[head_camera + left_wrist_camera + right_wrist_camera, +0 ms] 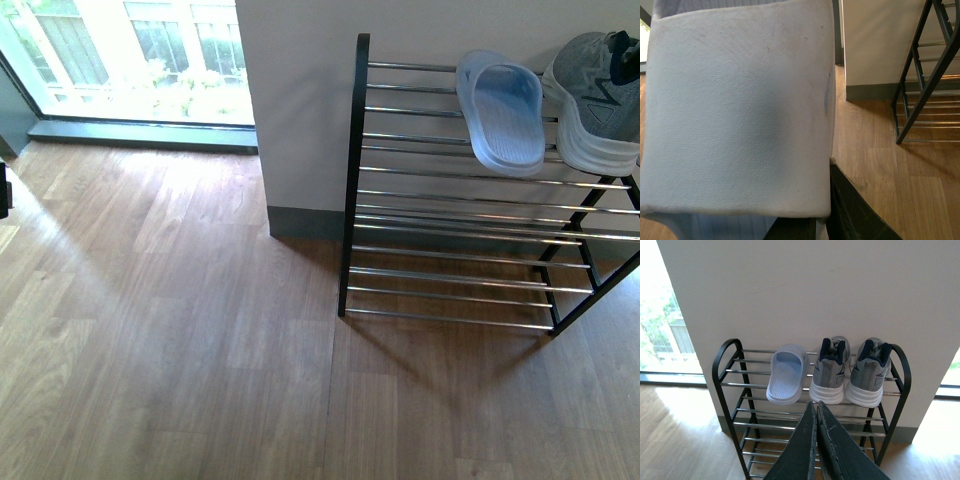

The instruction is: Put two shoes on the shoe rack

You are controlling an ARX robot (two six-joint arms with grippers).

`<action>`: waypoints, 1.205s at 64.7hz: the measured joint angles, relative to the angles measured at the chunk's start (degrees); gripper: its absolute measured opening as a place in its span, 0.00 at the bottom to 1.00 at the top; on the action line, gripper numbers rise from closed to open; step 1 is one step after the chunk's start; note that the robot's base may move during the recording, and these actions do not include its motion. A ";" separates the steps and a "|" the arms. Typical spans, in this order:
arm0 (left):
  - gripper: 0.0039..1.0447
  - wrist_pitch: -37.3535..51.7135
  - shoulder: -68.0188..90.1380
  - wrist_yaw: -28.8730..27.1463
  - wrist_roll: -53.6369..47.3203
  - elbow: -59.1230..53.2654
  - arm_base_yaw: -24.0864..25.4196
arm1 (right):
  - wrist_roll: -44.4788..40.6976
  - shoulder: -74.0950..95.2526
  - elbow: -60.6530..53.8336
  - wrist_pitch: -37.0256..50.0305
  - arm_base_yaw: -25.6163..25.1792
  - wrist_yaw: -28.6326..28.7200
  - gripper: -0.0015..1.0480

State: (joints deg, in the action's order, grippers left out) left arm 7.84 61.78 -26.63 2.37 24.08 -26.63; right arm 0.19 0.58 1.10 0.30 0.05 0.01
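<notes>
Two grey sneakers (830,371) (868,373) with navy collars and white soles stand side by side on the top shelf of the shoe rack (730,390), toes toward the wall. One of them shows at the right edge of the front view (598,92). A light blue slipper (786,374) lies on the same shelf beside them and also shows in the front view (503,112). My left gripper is shut on a second light blue slipper (737,112) that fills its wrist view; one dark finger (852,210) shows beside it. My right gripper (816,405) is shut and empty, in front of the rack.
The rack (352,180) stands against a white wall (300,100) on a wooden floor (180,330). Its lower chrome shelves (450,270) hold nothing. A bright window (130,50) is at the far left. The rack's side frame also shows in the left wrist view (920,75).
</notes>
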 joint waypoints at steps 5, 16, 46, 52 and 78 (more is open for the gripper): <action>0.02 0.00 0.00 0.04 0.00 0.00 -0.02 | 0.00 -0.07 0.00 -0.17 0.00 -0.02 0.02; 0.02 0.00 0.00 0.04 0.00 0.00 0.00 | -0.04 -0.20 0.00 -0.20 0.00 -0.02 0.08; 0.02 0.00 -0.04 -0.26 0.00 0.00 0.11 | -0.04 -0.26 0.00 -0.22 0.00 0.20 0.78; 0.02 0.00 -0.04 -0.11 0.00 0.00 0.04 | -0.02 -0.26 0.00 -0.22 0.00 0.17 0.92; 0.02 0.00 0.07 0.22 -0.02 0.00 -0.15 | -0.02 -0.28 0.00 -0.33 0.02 -0.37 0.91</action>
State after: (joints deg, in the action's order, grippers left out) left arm 7.84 61.84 -26.41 2.35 24.08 -26.79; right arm 0.16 0.30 1.10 -0.03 0.08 -0.36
